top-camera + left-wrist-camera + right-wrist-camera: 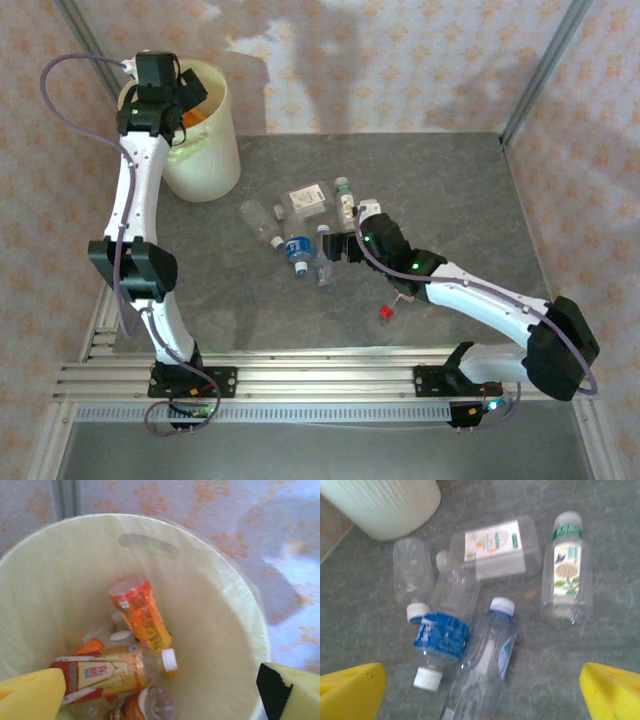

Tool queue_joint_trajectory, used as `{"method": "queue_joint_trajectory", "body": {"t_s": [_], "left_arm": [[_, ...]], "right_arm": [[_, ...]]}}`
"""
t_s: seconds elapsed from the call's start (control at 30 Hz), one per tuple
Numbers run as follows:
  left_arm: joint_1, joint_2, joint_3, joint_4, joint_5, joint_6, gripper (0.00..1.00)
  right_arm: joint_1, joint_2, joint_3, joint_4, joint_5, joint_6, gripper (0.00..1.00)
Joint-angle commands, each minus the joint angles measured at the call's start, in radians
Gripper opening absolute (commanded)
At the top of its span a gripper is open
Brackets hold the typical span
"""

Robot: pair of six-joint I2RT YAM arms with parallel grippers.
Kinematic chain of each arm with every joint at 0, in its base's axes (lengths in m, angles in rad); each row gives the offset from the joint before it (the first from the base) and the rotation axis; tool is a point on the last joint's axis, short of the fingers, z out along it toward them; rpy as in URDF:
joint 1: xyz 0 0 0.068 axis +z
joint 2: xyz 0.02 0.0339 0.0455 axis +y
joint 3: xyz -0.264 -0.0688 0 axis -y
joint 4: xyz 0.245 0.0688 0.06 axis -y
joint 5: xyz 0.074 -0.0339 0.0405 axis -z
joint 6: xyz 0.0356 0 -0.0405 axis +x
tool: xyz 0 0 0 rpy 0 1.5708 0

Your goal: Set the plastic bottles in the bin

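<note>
Right wrist view is showing the right gripper (481, 692) hanging wide open and empty over plastic bottles (442, 635) lying near the bin (385, 505) (light, probably empty, slippery, crushable), best pinched across the labelled waist, while the left gripper (160, 695) is gaping empty above the bin.

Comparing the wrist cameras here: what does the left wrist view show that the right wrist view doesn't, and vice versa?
Left wrist: the inside of the bin, holding an orange-labelled bottle, a red-and-yellow-labelled bottle lying below it, and others. Right wrist: five loose bottles lying on the table, among them a blue-labelled bottle and a green-capped bottle. Shared: the bin, seen from outside in the right wrist view, and open jaws holding nothing on the left gripper and right gripper.
</note>
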Motion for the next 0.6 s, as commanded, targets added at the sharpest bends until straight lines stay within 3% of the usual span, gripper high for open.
{"method": "queue_joint_trajectory", "body": {"t_s": [0.0, 0.13, 0.37, 0.57], "left_arm": [[-0.011, -0.093, -0.091, 0.080, 0.049, -0.073, 1.00], [-0.042, -0.208, -0.265, 0.151, 0.013, -0.151, 1.00], [-0.101, -0.399, -0.560, 0.280, -0.076, -0.238, 1.00], [-0.109, -0.485, -0.692, 0.319, -0.051, -0.287, 1.00]], "right_arm": [[0.023, 0.028, -0.031, -0.073, 0.023, 0.052, 1.00], [0.063, 0.087, -0.032, -0.090, -0.037, 0.042, 0.99], [0.133, 0.228, 0.030, -0.109, -0.026, 0.055, 0.99], [0.149, 0.335, 0.079, -0.109, 0.005, 0.151, 0.94]]}}
